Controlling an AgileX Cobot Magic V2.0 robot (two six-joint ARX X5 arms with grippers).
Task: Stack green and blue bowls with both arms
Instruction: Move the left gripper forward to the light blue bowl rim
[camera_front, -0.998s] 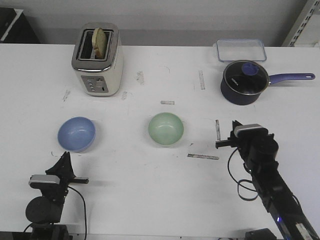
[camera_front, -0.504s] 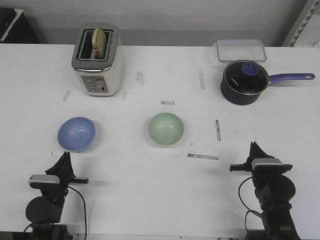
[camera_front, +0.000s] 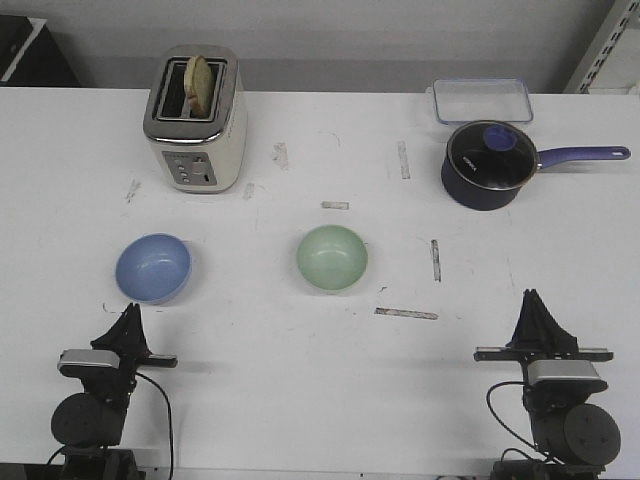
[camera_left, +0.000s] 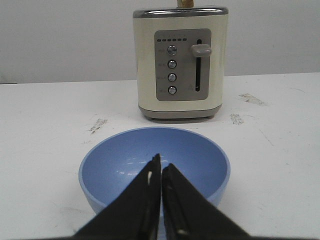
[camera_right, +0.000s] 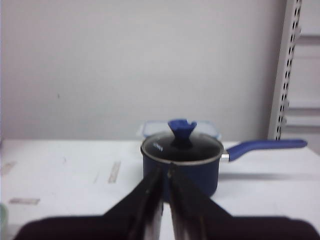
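The periwinkle blue bowl (camera_front: 153, 268) sits upright on the left of the white table; it fills the lower part of the left wrist view (camera_left: 200, 160). The mint green bowl (camera_front: 332, 257) sits upright at the table's middle, apart from the blue one. My left gripper (camera_front: 130, 312) is shut and empty at the near left edge, just short of the blue bowl; its tips (camera_left: 161, 165) point at the bowl. My right gripper (camera_front: 535, 298) is shut and empty at the near right edge; in the right wrist view (camera_right: 165, 170) it points toward the saucepan.
A cream toaster (camera_front: 195, 118) with bread in it stands at the back left. A dark navy saucepan (camera_front: 490, 163) with a glass lid stands at the back right, its handle pointing right. A clear lidded box (camera_front: 481, 100) lies behind it. Tape marks dot the table.
My right arm has drawn back from near the green bowl's right side to the near right edge. The left arm and both bowls have not moved.
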